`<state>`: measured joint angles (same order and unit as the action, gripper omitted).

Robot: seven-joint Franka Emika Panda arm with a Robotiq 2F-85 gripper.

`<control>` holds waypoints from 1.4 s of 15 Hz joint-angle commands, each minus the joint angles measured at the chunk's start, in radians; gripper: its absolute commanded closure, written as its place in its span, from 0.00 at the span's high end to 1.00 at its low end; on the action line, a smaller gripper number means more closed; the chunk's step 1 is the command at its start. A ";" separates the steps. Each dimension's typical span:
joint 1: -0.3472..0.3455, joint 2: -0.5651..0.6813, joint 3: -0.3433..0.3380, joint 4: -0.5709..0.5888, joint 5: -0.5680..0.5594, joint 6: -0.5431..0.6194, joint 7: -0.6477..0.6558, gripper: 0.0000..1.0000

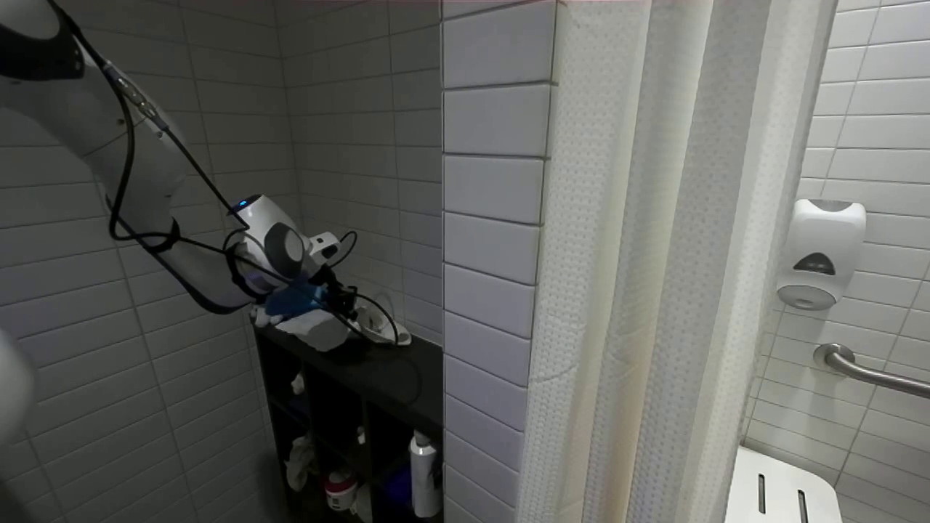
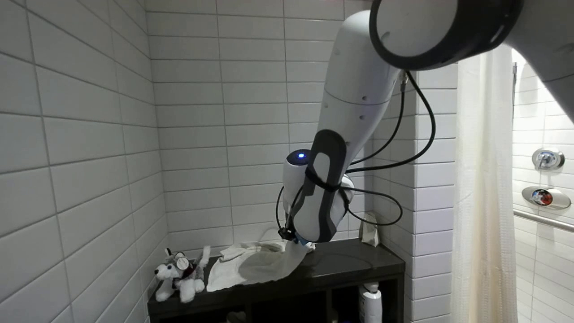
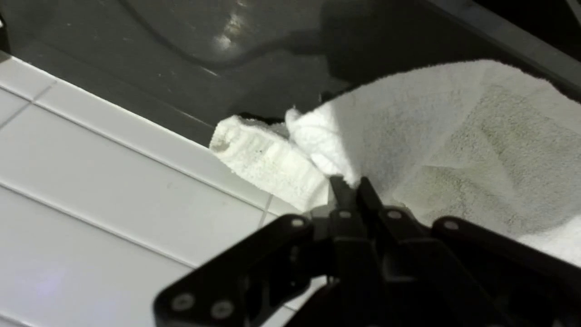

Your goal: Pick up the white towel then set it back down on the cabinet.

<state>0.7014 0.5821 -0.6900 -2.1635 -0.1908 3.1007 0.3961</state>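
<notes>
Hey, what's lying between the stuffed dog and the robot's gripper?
The white towel: in an exterior view it spreads over the cabinet top from beside the stuffed dog towards the gripper, which pinches it in the wrist view.

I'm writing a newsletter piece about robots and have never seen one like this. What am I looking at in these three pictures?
The big jointed machine is a single robot arm. The black gripper at its end does the grasping. Two pictures are taken from outside the robot, from different places; the close-up is taken from the arm's wrist, looking along the gripper.

The surface is the top of a dark cabinet. On it is a white towel, with a grey and white toy dog beside it and, near the opposite end, a pale upright object that I can't identify. A white bottle stands in a compartment below.

The gripper is closed on the towel: some of the cloth slopes up to it, while the rest lies on the cabinet.
</notes>
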 commanded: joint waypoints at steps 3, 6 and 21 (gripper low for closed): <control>0.004 0.005 0.001 -0.006 0.047 0.003 -0.046 0.06; 0.004 0.007 0.004 -0.006 0.051 0.003 -0.046 0.06; 0.004 0.007 0.004 -0.006 0.051 0.003 -0.046 0.06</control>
<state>0.7013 0.5860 -0.6851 -2.1696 -0.1726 3.1022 0.3790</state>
